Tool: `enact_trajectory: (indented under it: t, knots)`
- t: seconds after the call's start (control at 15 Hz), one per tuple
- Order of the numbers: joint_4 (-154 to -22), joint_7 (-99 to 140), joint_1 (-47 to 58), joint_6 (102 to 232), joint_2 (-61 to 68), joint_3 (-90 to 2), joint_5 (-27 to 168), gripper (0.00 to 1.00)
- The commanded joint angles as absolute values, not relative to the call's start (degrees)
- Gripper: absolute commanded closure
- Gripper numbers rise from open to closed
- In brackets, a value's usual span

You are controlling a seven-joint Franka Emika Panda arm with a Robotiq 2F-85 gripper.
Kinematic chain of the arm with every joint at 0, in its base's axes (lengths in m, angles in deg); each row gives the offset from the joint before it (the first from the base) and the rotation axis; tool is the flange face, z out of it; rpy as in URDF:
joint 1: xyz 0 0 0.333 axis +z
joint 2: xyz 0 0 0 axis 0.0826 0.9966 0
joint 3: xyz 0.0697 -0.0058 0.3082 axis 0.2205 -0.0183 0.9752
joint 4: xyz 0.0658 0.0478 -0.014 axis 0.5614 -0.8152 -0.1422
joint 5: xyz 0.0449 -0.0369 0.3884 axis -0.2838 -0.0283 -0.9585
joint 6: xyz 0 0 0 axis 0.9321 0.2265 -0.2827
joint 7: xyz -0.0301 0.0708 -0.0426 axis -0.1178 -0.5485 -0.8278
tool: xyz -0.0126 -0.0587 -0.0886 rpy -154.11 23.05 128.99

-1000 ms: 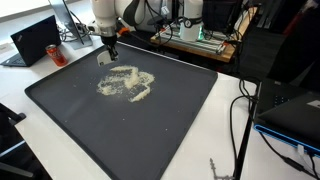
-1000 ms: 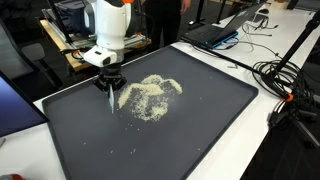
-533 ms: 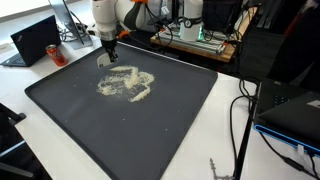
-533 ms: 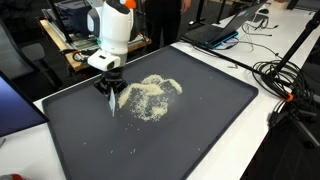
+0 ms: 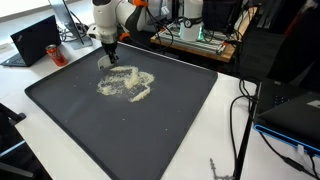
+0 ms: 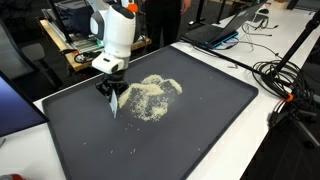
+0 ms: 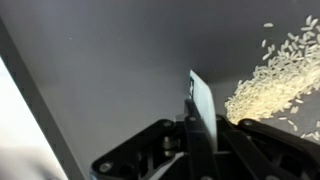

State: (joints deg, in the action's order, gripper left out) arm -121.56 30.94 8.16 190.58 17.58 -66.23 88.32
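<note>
White-shelled and bent over at the wrist, the Franka arm reaches down over the far-left part of a dark tray (image 6: 205, 135) in an exterior view, its gripper (image 6: 112, 90) pointing straight at the surface. The black jaws are pressed together on a flat blade (image 6: 113, 103), a thin pale strip that hangs below them. The blade's long axis runs close to vertical, its free end aimed down at the tray; whether the tip touches the surface cannot be told. In the wrist view the blade (image 7: 200, 103) juts forward from between the fingers, seen nearly edge-on, with bare tray ahead of it. A loose spread of rice (image 6: 152, 95) lies just beside the blade, toward the tray's middle, and fills the right of the wrist view (image 7: 268, 85). A laptop (image 5: 35, 40) and a red can (image 5: 55, 53) sit beyond the tray's edge.
</note>
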Motion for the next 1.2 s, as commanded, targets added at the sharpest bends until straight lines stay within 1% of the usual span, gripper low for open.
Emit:
enact_trajectory:
  t: [0.0, 0.27, 0.47, 1.13]
  knots:
    - [-120.14, 33.32, 9.84, 189.84, 19.23, -68.19, 90.97, 0.99]
    - [-119.3, 35.09, 12.22, 187.66, 20.23, -70.69, 93.83, 0.99]
    - [-119.45, 34.61, 12.9, 186.19, 19.94, -70.97, 95.88, 0.99]
    - [-120.8, 31.08, 11.26, 184.9, 18.42, -65.4, 95.39, 0.99]
